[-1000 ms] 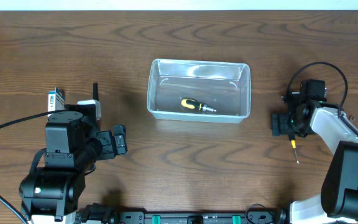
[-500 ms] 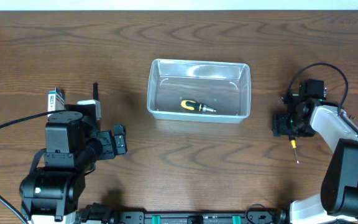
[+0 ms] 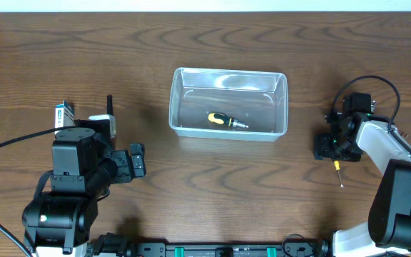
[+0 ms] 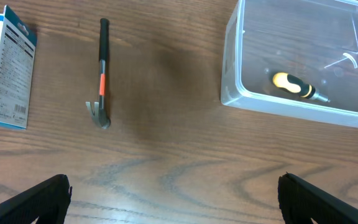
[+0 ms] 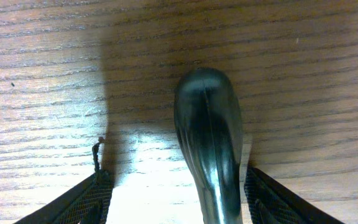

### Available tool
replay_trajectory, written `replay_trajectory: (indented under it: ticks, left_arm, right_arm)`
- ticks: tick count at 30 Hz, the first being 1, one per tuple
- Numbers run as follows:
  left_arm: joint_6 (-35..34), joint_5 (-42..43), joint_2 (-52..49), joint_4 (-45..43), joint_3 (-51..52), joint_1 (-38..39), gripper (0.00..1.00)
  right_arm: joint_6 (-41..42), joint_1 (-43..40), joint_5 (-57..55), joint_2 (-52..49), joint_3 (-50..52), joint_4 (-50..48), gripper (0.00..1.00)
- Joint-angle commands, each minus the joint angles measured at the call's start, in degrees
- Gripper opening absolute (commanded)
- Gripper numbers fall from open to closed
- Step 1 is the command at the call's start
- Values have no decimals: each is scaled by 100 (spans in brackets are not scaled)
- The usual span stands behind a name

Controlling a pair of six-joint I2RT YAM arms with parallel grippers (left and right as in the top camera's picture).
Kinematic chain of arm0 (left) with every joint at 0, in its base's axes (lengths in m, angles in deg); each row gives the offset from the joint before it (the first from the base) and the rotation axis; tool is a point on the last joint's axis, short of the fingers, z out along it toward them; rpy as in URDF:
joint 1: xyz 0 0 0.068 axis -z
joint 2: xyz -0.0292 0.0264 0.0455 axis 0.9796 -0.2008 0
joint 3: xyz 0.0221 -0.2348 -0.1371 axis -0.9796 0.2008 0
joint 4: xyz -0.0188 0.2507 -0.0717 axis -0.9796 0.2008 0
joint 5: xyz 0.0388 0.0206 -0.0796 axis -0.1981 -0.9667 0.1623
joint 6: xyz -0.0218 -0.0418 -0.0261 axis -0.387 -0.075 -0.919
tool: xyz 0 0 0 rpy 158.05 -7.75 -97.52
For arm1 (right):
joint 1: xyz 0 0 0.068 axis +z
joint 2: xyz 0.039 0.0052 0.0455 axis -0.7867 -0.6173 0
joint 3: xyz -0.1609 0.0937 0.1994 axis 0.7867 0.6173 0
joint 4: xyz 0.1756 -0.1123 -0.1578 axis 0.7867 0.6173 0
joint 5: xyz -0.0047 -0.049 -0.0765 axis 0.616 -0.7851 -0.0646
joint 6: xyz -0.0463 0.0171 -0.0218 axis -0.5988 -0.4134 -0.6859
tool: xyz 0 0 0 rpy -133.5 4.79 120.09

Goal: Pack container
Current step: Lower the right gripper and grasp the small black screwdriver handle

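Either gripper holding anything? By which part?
Nothing is held. The right gripper straddles the black screwdriver handle, with a gap on one side; the left gripper is open and empty.

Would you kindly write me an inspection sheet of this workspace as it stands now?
Surface: brown wood-grain table.
Job's things: clear container upright at the centre, a yellow-and-black screwdriver lying inside; a dark-handled tool lies on the table to its right.
Clutter: hammer and blue-and-white box lie left of the container.
Grippers: left gripper open above bare wood; right gripper low, jaws open either side of the tool's handle, not shut on it.
Cables: black cable runs off from the left arm; black loop at the right wrist.
Surroundings: pale strip past the far edge; nothing else seen.
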Motion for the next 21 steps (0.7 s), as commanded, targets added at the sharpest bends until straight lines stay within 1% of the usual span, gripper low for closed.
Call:
replay_trajectory:
  ticks: [1,3,5,7,9,14,18,21]
  left_arm:
    - [-52,-48,15,22,-105,11,98]
    - [-52,-46,15,22,-105,11,98]
    - [-52,-48,15,22,-105,11,98]
    - [-52,-48,15,24,-105,11,98]
    - [-52,-48,15,22,-105,11,98]
    - [-52,-48,15,22,-105,11,98]
    - [-52,-48,15,22,-105,11,98]
    - [-52,-48,15,22,-105,11,98]
  right_arm:
    - [28,-26,-584,-330,273,59,68]
    - [28,-26,-584,-330,273,52,67]
    - [28,-26,-584,-330,273,50,63]
    - [31,-26,-584,-330,273,46,56]
    - [28,-26,-584,-330,273,44,45]
    - [28,-26,-584,-330,273,44,38]
    - [28,-26,-584,-330,273,31,30]
    - [28,-26,-584,-330,273,28,20]
